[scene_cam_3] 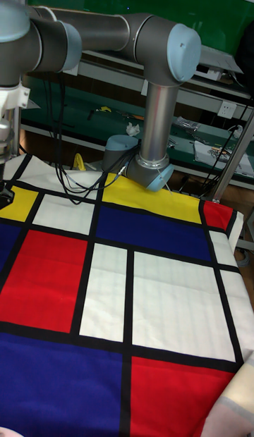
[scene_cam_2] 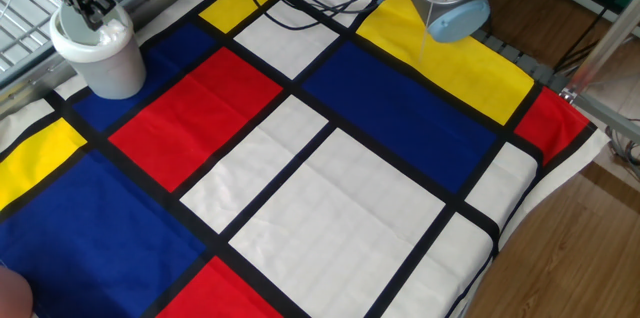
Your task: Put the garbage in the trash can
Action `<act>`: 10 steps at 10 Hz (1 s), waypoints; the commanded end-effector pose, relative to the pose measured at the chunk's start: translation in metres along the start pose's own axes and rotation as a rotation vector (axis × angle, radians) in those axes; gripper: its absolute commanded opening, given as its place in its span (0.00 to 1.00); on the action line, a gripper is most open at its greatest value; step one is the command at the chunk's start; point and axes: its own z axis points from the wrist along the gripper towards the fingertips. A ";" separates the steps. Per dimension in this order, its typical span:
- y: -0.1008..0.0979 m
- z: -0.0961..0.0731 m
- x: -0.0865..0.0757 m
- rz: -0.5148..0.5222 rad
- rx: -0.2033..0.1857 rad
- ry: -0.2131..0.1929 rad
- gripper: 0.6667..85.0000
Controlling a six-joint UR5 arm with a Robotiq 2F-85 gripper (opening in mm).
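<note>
White plastic forms the trash can point(scene_cam_2: 100, 53), which stands at the far left corner of the surface point(scene_cam_2: 330, 208), on a blue panel of the colour-block cloth point(scene_cam_2: 200, 118). The pincer point(scene_cam_2: 88, 10) is positioned directly over the can's mouth, with its dark fingertips at or just inside the rim. Whether the fingers are spread or pressed together cannot be determined; the tips are small and partly merged with the dark cabling behind them.

A pale lumpy mass is visible inside the rim beside the fingertips. This may be the garbage point(scene_cam_2: 108, 30), but it cannot be confirmed whether it lies free in the can or is pinched between the fingers. In the tall fixed view the can and the paper are out of frame; only the arm and a sliver of the tool at the left edge appear.

Judged hazards from this position:
- If the wad clings to a fingertip, retraction could lift it out and drop it onto the cloth.
- A fingertip close to the rim could catch it during withdrawal and tip the light can.
- The can stands near the surface edge, so a nudge could push it off.
</note>
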 end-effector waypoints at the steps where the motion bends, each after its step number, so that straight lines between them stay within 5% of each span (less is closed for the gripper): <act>1: 0.013 -0.005 0.002 0.048 -0.037 -0.014 0.00; 10: 0.016 0.020 -0.001 0.033 -0.076 -0.056 0.00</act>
